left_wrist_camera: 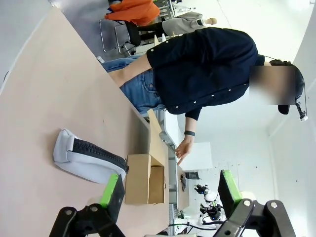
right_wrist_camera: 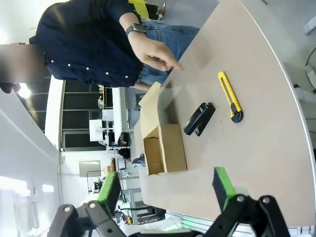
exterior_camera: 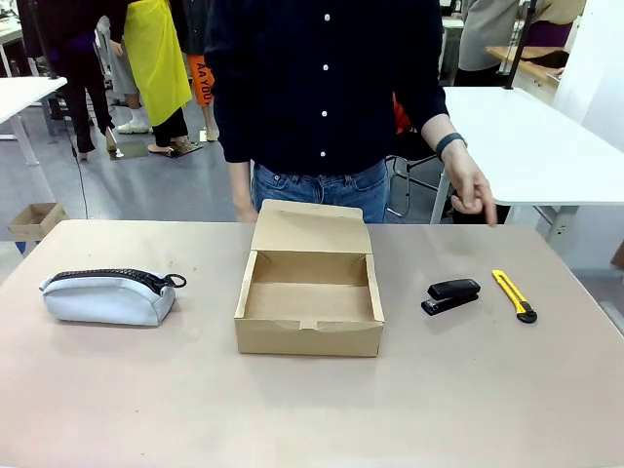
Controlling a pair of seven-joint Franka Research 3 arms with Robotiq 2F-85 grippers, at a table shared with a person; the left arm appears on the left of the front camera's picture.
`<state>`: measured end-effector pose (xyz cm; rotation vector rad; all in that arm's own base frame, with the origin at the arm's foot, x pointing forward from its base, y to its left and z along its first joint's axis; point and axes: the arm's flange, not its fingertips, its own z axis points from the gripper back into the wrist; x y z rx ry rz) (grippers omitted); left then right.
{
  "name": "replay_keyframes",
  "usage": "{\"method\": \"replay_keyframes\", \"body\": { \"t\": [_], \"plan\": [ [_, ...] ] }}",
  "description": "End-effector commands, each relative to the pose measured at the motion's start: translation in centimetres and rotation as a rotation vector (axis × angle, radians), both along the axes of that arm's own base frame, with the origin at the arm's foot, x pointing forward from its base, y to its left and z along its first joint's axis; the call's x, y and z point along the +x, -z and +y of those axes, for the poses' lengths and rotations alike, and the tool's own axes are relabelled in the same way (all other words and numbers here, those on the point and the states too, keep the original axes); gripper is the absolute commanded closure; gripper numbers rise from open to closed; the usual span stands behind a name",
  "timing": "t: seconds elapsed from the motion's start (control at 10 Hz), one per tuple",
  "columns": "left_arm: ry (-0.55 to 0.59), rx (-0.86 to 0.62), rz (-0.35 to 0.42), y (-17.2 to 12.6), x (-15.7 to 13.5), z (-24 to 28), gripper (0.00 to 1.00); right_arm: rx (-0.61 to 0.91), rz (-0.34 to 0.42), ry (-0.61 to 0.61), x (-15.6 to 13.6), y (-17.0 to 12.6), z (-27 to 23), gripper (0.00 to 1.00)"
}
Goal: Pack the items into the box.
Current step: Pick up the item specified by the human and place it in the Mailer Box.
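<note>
One box (exterior_camera: 309, 339), one stapler (exterior_camera: 452, 295), one knife (exterior_camera: 513, 294), one pouch (exterior_camera: 107, 295)

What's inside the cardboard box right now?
The box stands open and its visible floor is bare cardboard. The near wall hides a thin strip of floor behind it. The stapler and utility knife lie outside, on the table.

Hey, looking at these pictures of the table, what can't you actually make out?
Pouch: zipped shut in the front view, so its inside is hidden.
Knife: too small in the front view to tell whether the blade is out.
Box: in the left wrist view it is seen from the side, and its near wall hides the inside.
Stapler: any print on it is too small to read in the front view.
</note>
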<state>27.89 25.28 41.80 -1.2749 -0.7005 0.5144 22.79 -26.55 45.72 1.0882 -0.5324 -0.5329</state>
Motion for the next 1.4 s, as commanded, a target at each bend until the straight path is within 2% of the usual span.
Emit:
{"method": "replay_keyframes", "body": {
  "t": [0.0, 0.6, 0.7, 0.8, 1.0, 1.1, 1.2, 1.3],
  "plan": [
    [-0.006, -0.010, -0.025, -0.1, 0.4, 0.1, 0.00, 0.003, -0.039, -0.004, 0.4, 0.0, -0.2, 0.00],
    [-0.006, -0.010, -0.025, -0.1, 0.4, 0.1, 0.00, 0.003, -0.039, -0.004, 0.4, 0.0, -0.2, 0.00],
    [-0.006, -0.010, -0.025, -0.1, 0.4, 0.1, 0.00, 0.005, -0.005, 0.004, 0.2, 0.1, 0.1, 0.00],
    [-0.006, -0.010, -0.025, -0.1, 0.4, 0.1, 0.00, -0.109, -0.015, -0.067, 1.9, -1.0, 2.3, 0.00],
    [-0.006, -0.010, -0.025, -0.1, 0.4, 0.1, 0.00, -0.411, 0.082, -0.208, 6.9, -2.9, 9.0, 0.00],
    [-0.006, -0.010, -0.025, -0.1, 0.4, 0.1, 0.00, -0.704, 0.108, -0.312, 10.6, -3.3, 14.0, 0.00],
    [-0.006, -0.010, -0.025, -0.1, 0.4, 0.1, 0.00, -0.969, 0.183, -0.346, 12.3, -2.5, 17.0, 0.00],
    [-0.006, -0.010, -0.025, -0.1, 0.4, 0.1, 0.00, -1.147, 0.233, -0.468, 13.1, -1.6, 19.5, 0.00]
  ]
}}
